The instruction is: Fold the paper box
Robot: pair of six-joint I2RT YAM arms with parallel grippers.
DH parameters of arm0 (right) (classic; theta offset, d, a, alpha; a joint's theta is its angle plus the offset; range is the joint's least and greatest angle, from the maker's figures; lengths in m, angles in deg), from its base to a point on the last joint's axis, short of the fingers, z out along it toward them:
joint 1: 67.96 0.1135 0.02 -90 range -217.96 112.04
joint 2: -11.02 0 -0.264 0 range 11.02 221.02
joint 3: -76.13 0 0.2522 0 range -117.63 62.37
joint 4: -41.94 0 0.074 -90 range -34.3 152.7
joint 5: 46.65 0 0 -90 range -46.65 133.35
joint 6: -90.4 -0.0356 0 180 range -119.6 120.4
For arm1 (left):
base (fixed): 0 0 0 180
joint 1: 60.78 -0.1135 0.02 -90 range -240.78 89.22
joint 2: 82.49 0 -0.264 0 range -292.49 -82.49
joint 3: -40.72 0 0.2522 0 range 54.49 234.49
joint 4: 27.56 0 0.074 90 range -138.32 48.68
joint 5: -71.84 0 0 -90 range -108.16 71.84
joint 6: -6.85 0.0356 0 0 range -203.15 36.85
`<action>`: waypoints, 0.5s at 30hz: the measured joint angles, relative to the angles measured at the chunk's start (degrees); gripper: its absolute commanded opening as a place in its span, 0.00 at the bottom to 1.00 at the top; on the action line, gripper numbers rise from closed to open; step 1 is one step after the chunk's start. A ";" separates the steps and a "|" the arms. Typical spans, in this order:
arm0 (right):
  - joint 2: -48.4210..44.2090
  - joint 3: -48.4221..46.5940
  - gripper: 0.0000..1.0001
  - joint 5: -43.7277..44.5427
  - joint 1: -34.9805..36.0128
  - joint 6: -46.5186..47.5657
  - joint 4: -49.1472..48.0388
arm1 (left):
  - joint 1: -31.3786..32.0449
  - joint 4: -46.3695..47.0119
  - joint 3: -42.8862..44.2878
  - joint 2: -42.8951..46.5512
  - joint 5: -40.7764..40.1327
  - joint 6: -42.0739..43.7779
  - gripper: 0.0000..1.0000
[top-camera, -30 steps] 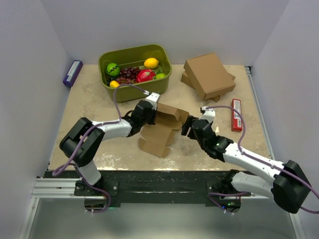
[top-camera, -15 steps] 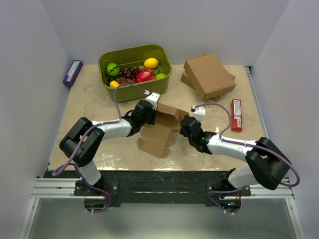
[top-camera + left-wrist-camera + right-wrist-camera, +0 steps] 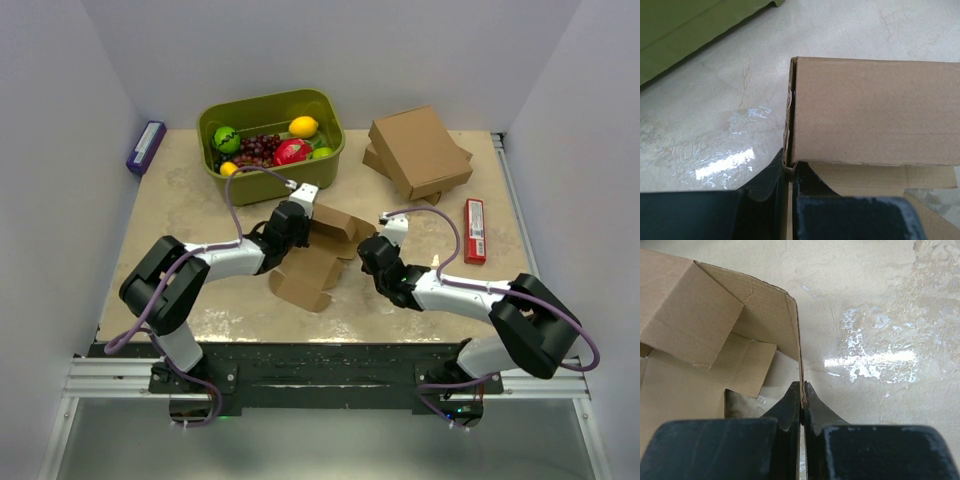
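Observation:
The paper box [image 3: 322, 255] is a plain brown, half-formed cardboard piece lying mid-table between my two arms, with loose flaps spread toward the near side. My left gripper [image 3: 297, 222] is shut on its left wall; the left wrist view shows the cardboard edge [image 3: 790, 125] pinched at my left gripper [image 3: 790, 167]. My right gripper [image 3: 367, 250] is shut on the box's right wall. In the right wrist view that thin upright wall [image 3: 796, 335] runs straight into my right gripper [image 3: 802, 390], and folded inner flaps [image 3: 695, 325] lie to its left.
A green tub [image 3: 270, 133] of fruit stands at the back left. Larger stacked brown boxes [image 3: 418, 152] sit at the back right, with a red packet [image 3: 475, 230] beside them. A purple packet [image 3: 146, 146] lies at the far left edge.
My right arm swung in leftward to the box's right wall and its jaws closed on it. The box has shifted and flattened slightly. My left gripper kept its hold.

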 measured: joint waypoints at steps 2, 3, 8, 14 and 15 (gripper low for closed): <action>0.00 -0.17 0.00 0.00 0.28 -0.15 -0.02 | 0.09 0.11 0.00 0.00 -1.07 0.04 0.00; 0.00 -0.22 0.00 0.04 0.39 -0.24 -0.09 | 0.15 0.15 0.00 0.00 -1.60 0.09 0.00; 0.00 -0.28 0.00 0.07 0.72 -0.68 -0.28 | 0.26 0.42 0.00 0.00 -3.39 0.20 0.00; 0.00 -0.31 0.02 0.20 0.96 -0.87 -0.44 | 0.33 1.84 -0.52 0.00 -3.58 0.61 0.06; 0.00 -0.28 0.06 0.22 0.96 -0.87 -0.52 | 0.33 2.60 -1.03 0.04 -3.26 0.52 0.12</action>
